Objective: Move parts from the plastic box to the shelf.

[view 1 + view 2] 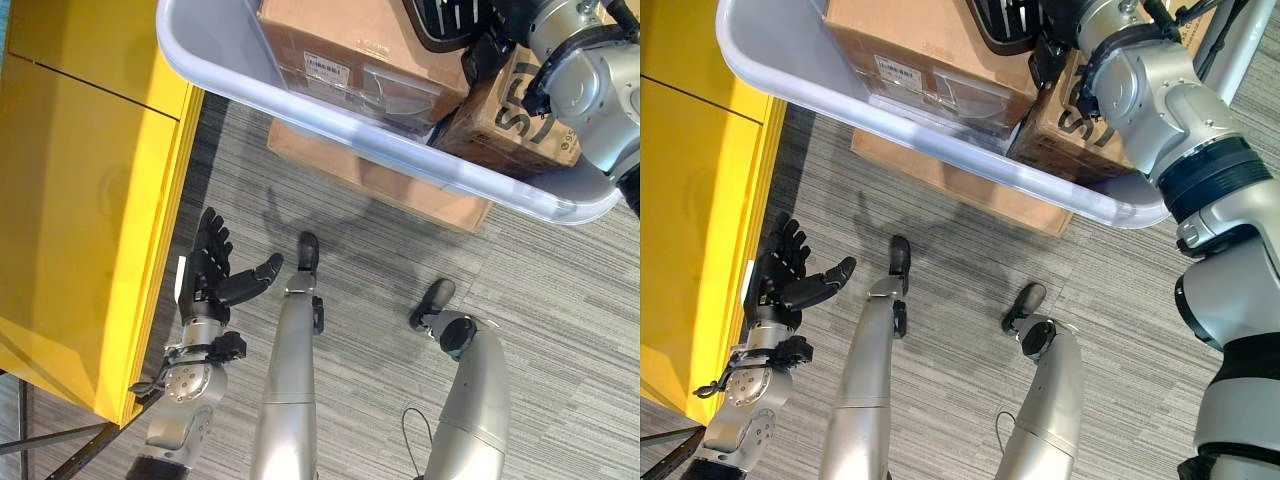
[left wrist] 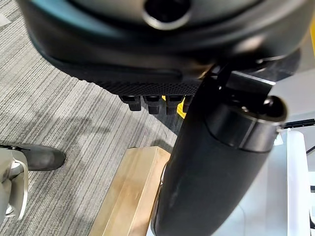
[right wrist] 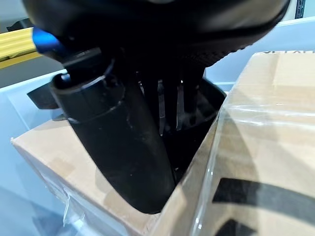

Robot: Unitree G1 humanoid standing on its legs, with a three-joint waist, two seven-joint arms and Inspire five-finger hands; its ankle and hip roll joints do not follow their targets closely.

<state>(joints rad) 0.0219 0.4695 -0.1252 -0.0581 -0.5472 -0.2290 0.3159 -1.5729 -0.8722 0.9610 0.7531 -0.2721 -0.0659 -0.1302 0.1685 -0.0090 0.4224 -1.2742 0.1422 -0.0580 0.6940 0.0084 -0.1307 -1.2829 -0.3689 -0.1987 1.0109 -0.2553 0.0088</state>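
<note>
Still early by the look of it; black part sitting in the plastic box, lying on top of the taped cardboard box; nothing lifted clear, nothing on the yellow shelf as far as can be seen. Right hand reaching over the top of the taped box, right at the black part; thumb standing out along the taped box's edge, fingers running straight down into the black part, tips hidden in there, so can't tell whether clamped on anything or just poking around. Left hand low and out of the way, hovering over the grey carpet just beside the shelf; fingers spread apart and relaxed, thumb sticking out toward the middle, holding nothing. Another flat cardboard box on the floor under the plastic box, looks like what's propping it up. Guessing the whole job's left: get a proper hold on the part, pull it up off the taped box, swing it over left to the shelf, then back for whatever else is in there.
</note>
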